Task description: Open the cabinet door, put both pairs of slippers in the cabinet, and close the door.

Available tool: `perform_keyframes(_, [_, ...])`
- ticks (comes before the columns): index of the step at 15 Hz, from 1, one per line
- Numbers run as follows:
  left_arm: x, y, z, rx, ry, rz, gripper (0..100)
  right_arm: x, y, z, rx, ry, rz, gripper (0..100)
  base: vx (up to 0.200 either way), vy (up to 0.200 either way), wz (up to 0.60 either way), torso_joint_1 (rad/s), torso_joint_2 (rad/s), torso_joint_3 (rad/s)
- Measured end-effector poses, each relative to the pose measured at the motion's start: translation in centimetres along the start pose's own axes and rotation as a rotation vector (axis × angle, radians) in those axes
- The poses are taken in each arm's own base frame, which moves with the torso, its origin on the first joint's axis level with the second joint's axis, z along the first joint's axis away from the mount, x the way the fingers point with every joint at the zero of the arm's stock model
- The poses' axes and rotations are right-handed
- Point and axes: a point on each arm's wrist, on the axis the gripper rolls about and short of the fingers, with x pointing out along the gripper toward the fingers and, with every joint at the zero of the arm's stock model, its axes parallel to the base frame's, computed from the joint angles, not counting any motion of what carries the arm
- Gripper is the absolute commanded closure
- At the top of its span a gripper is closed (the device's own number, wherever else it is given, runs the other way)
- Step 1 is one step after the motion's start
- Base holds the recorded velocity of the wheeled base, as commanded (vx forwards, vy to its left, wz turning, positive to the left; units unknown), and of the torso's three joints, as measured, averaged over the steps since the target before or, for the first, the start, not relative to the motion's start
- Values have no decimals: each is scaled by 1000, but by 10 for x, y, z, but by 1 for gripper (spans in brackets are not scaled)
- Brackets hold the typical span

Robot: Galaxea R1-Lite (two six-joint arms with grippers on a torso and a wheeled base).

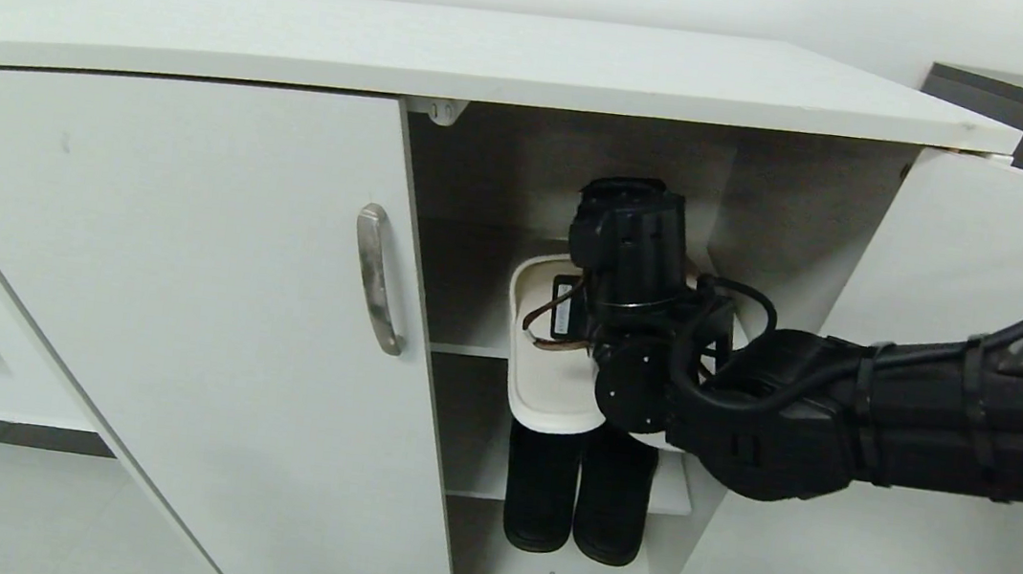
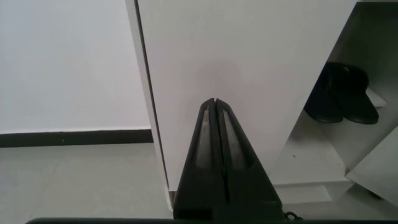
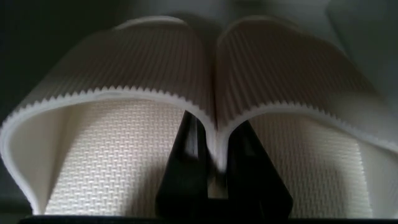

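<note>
**Cabinet.** The right door stands swung wide open. The left door, with its metal handle, is shut. The opening step is judged complete.

**Black slippers.** The pair sits side by side on the lower shelf, with the near ends jutting past the shelf's front edge. Nothing grips it. This pair is judged stowed.

**White slippers.** The pair is inside the open compartment at the level of the upper shelf, directly above the black pair. Its near ends overhang the shelf front. The right gripper reaches in through the open side. In the right wrist view its jaws pinch the inner strap edges of the two slippers together, with one slipper on either side. Whether the soles already bear on the shelf cannot be told.

**Left gripper.** The jaws are pressed together and hold nothing. The gripper is outside the cabinet, facing the shut left door and well apart from both pairs.

**Assessment.** The task is judged well past its midpoint.
- Done: the door is open, one pair is placed, and the second pair is at its shelf.
- Outstanding: the white pair must be set down and released, the right arm must come out of the compartment, and the right door must be closed.
- Risk: both pairs overhang their shelves, so the door may catch them unless they are pushed deeper in.
</note>
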Motion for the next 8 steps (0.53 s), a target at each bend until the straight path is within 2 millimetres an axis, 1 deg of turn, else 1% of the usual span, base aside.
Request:
perform_keyframes(5, [0,0,0,0,0,0,100,33,3,8,-9,-21,-33,100,0,0,0,0,0,0])
perform_keyframes(8, [0,0,0,-1,0,1,100,45,6,10,-10,-19,-46,100,0,0,0,0,0,0])
